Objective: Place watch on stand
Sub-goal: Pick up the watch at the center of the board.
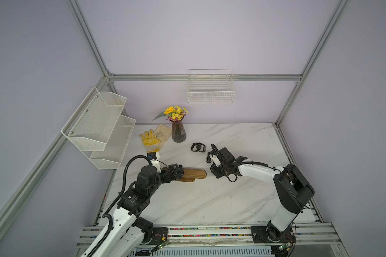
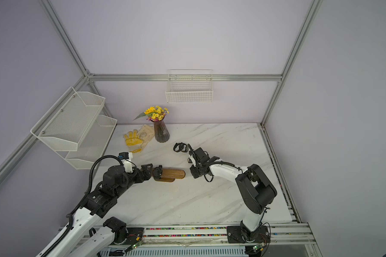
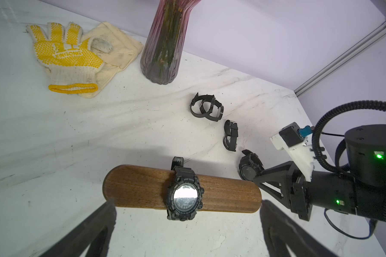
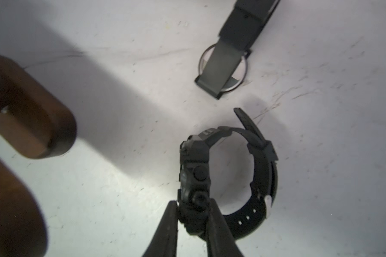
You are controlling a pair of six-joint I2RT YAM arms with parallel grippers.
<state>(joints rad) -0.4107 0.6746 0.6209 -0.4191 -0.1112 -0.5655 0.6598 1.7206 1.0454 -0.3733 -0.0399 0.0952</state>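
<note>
On the white marble-veined tabletop (image 1: 210,200), toward the back: a ribbed dark vase (image 1: 178,133), and just beside it a yellow-dotted work glove (image 1: 149,139) lying partly over a folded cream cloth (image 1: 164,131). Nearer the middle, two thin black looped straps (image 1: 198,147) touching each other; close by, a slim black watch (image 3: 231,135), then a chunky black watch (image 4: 195,169) standing on its edge. Apart from these, toward the robot's left, the brown wooden stand (image 1: 194,173) resting on its oval base.

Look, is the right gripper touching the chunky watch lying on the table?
Touching. The right wrist view shows the right gripper pinching both sides of the chunky watch.
</note>
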